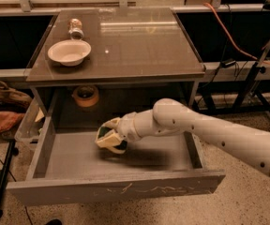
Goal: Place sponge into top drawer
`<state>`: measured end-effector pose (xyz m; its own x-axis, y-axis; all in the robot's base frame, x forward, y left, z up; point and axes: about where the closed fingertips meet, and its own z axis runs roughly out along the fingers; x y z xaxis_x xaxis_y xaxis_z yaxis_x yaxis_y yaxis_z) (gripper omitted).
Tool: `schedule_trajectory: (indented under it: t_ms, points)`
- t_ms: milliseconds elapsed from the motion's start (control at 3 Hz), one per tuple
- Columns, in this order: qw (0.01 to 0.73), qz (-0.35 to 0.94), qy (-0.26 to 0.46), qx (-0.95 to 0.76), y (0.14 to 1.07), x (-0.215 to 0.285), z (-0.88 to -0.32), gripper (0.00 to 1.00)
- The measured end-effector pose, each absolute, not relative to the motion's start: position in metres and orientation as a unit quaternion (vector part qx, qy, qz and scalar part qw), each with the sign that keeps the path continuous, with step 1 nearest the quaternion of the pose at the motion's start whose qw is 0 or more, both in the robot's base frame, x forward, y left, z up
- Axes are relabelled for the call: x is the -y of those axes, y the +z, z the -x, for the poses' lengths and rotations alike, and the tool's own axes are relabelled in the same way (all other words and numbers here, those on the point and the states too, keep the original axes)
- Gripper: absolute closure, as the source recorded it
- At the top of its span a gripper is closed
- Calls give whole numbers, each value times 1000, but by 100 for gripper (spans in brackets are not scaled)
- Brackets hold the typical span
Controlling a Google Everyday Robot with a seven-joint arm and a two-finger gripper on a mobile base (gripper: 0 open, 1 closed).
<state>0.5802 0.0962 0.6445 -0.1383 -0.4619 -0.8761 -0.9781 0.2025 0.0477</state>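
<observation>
The top drawer (111, 190) is pulled open under the table; its grey front panel bears white scratch marks. My gripper (108, 138) reaches in from the right on a white arm and hangs low inside the drawer, just above its floor, left of centre. It is shut on the sponge (107, 135), whose dark green top shows between the pale fingers. A shadow lies on the drawer floor right under it.
A white bowl (69, 52) and a can lying on its side (76, 27) sit on the table's left side. An orange-brown roll (86, 96) stands on the shelf behind the drawer. A clear plastic bin (28, 123) and brown cloth (6, 108) lie left.
</observation>
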Motion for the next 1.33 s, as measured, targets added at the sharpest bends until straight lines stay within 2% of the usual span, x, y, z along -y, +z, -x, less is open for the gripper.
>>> schedule_trajectory:
  t_ms: [667, 1000, 1333]
  points:
    - [352, 530, 316, -704, 600, -104, -570, 100]
    - [352, 530, 316, -704, 604, -104, -570, 81]
    - [352, 530, 316, -704, 604, -104, -570, 58]
